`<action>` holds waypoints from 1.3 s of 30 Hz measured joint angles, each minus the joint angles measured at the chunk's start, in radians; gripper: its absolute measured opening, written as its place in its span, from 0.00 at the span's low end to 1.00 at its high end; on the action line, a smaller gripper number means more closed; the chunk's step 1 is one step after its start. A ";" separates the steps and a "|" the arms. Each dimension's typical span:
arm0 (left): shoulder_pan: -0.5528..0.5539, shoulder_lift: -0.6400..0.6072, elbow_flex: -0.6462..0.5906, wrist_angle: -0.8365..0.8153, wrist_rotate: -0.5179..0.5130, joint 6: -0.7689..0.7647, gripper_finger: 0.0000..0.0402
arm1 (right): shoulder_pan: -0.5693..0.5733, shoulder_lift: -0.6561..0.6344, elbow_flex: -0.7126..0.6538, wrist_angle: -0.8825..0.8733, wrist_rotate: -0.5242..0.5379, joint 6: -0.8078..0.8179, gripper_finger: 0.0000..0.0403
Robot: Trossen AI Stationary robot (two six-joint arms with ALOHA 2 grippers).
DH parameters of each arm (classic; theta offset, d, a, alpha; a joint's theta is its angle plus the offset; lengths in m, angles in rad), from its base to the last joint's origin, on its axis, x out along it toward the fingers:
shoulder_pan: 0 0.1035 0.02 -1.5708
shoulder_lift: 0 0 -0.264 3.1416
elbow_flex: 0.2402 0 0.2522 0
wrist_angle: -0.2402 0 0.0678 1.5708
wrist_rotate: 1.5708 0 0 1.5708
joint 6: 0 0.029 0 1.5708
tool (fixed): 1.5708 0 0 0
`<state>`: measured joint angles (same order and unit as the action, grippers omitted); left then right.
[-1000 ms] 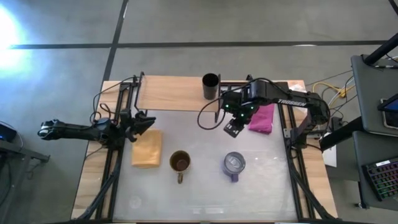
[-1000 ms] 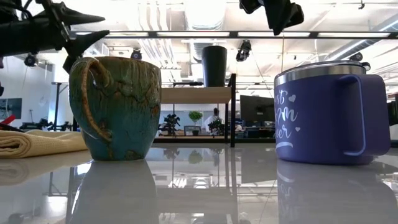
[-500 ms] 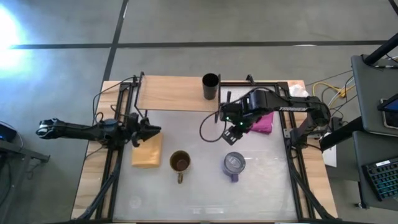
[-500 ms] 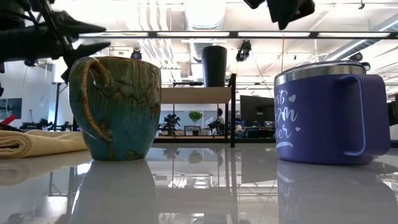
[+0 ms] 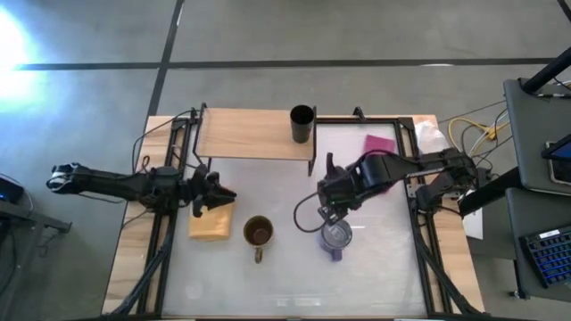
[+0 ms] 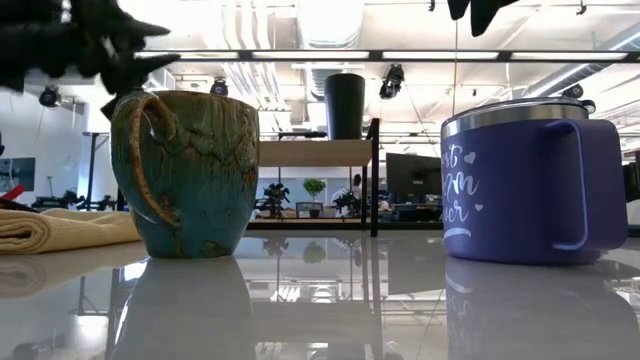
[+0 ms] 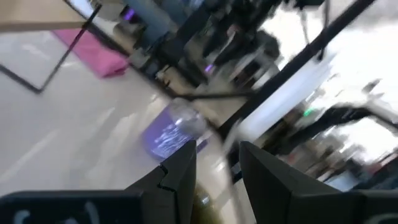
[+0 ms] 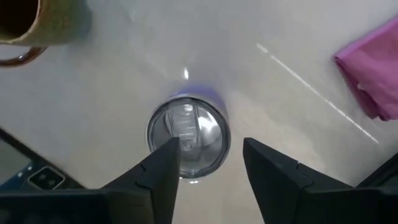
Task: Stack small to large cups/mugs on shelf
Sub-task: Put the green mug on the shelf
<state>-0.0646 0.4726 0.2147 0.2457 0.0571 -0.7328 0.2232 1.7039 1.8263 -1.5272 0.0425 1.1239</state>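
The black cup (image 5: 302, 124) stands on the right end of the light-wood shelf (image 5: 250, 135); the low view shows it too (image 6: 345, 104). The olive-brown mug (image 5: 258, 233) and the purple mug (image 5: 335, 237) with its silvery lid (image 8: 188, 137) stand on the white table. My right gripper (image 5: 332, 217) is open, pointing down above the purple mug's far side, touching nothing. My left gripper (image 5: 227, 196) is open over the yellow pad (image 5: 210, 220), left of the olive-brown mug, touching nothing.
A pink cloth (image 5: 379, 145) lies at the back right, partly under my right arm. Black frame rails (image 5: 166, 234) run along the table's left and right sides. Bare white table lies in front of the two mugs.
My right gripper has gone from beside the shelf's right end toward the table's near edge and now stands above the purple mug. My left gripper has gone right and toward the near edge, over the yellow pad, closer to the olive-brown mug. The cups have kept still.
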 joint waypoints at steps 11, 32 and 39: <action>-0.033 0.319 0.479 -0.703 -0.036 0.163 0.27 | 0.123 0.000 0.000 -0.003 0.246 0.013 0.45; -0.316 0.802 0.733 -0.790 -0.293 0.082 0.27 | 0.549 -0.061 -0.011 -0.044 0.920 0.525 0.45; -0.315 0.869 0.739 -0.815 -0.300 0.033 0.27 | 0.585 -0.061 -0.011 -0.044 0.983 0.553 0.45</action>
<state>-0.3798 1.3415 0.9532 -0.5697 -0.2428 -0.7002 0.8085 1.6424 1.8153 -1.5711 1.0258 1.6765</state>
